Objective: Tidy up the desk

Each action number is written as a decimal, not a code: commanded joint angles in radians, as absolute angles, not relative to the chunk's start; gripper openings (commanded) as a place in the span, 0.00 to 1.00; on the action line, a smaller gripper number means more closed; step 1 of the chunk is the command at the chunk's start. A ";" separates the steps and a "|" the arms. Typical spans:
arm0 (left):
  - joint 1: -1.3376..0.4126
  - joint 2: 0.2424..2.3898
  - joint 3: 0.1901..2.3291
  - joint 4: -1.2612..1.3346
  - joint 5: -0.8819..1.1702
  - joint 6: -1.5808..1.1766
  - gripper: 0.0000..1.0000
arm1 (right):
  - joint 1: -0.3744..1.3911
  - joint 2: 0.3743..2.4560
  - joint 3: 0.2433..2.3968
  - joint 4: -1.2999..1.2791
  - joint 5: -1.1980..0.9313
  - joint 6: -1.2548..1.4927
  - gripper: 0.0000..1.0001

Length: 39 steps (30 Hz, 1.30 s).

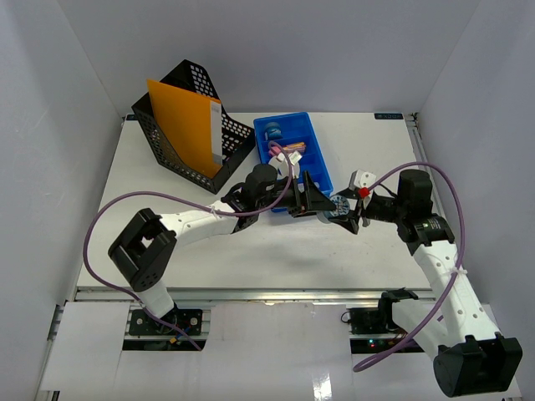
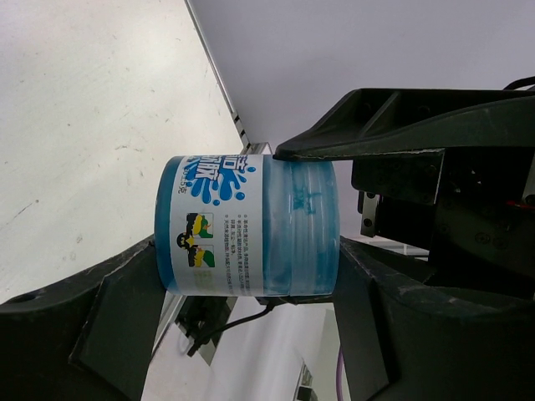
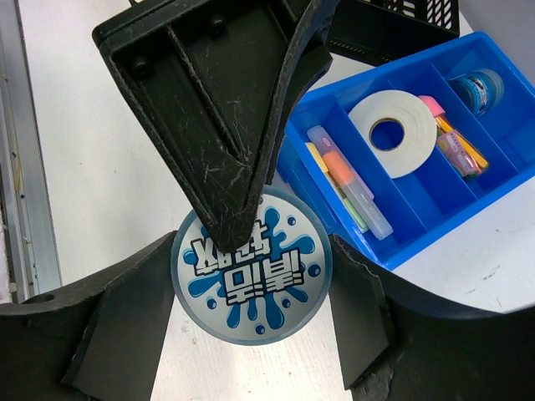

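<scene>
Since the jar seems in handover above the desk, the left gripper clamps its lid and bottom, while the right gripper jaws press its round sides, near the blue tray.

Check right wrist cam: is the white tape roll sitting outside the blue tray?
No, the white tape roll lies inside one compartment of the blue tray.

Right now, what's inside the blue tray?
The right wrist view shows the blue tray holding a white tape roll, markers in two compartments and a blue tape roll. A finger of the left gripper, shut on the jar, covers one corner.
</scene>
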<state>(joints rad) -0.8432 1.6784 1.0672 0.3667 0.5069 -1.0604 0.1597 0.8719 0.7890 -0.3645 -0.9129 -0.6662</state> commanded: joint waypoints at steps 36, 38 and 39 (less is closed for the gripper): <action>-0.736 1.160 0.665 0.498 0.818 -0.510 0.00 | 0.173 1.026 0.916 -0.159 -1.445 -0.049 0.90; -0.736 1.140 0.664 0.495 0.853 -0.437 0.00 | 0.198 1.019 0.903 -0.106 -1.421 -0.007 0.90; -0.736 1.135 0.667 0.496 0.874 -0.398 0.00 | 0.214 1.013 0.899 -0.086 -1.397 0.014 0.90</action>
<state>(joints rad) -0.7368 1.2099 0.6563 0.3981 0.7312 -0.6013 0.1739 1.0346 0.9081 -0.2560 -1.3437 -0.1518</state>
